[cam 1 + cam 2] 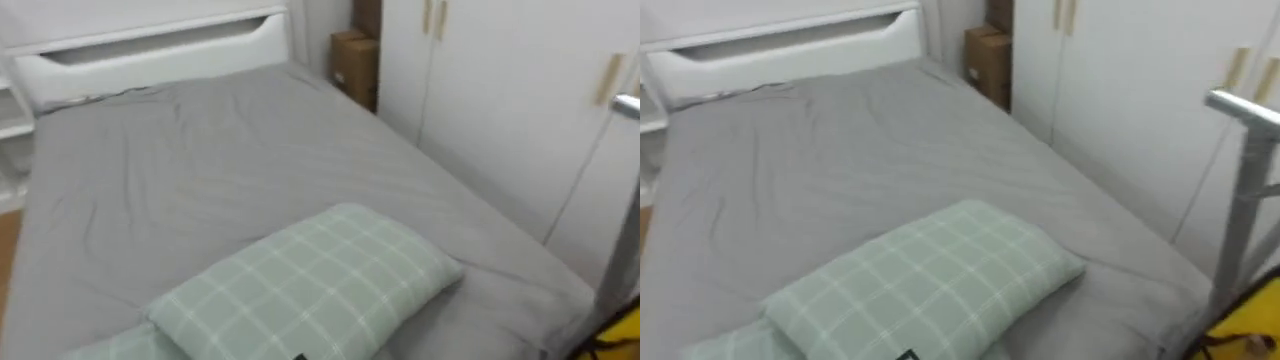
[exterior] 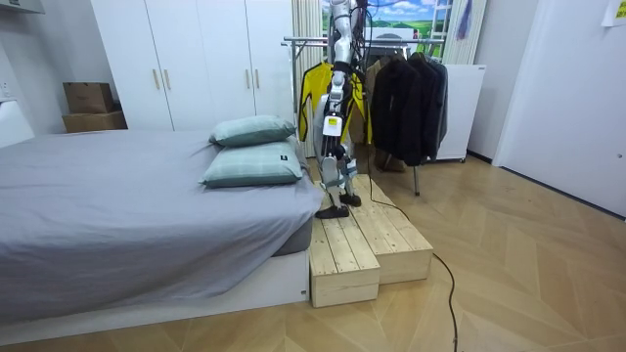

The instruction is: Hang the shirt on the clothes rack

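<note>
You find the yellow garment (image 2: 313, 96) apparently hung on the rack (image 2: 391, 41) beside dark coats (image 2: 406, 93), so little seems left, though you cannot tell whether the left hand (image 2: 333, 123), low beside the robot, grips anything.

Bed (image 1: 250, 150): matt grey cloth, lightly creased. Pillow (image 1: 310, 285): soft checked cloth. Rack (image 1: 1240, 210): smooth grey metal. Step platform (image 2: 367, 244): bare wood planks.

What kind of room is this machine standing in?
A bedroom, most likely: a large bed with a grey sheet and checked pillows, tall white wardrobes along the wall, and a clothes rack hung with dark jackets beside the robot.
</note>
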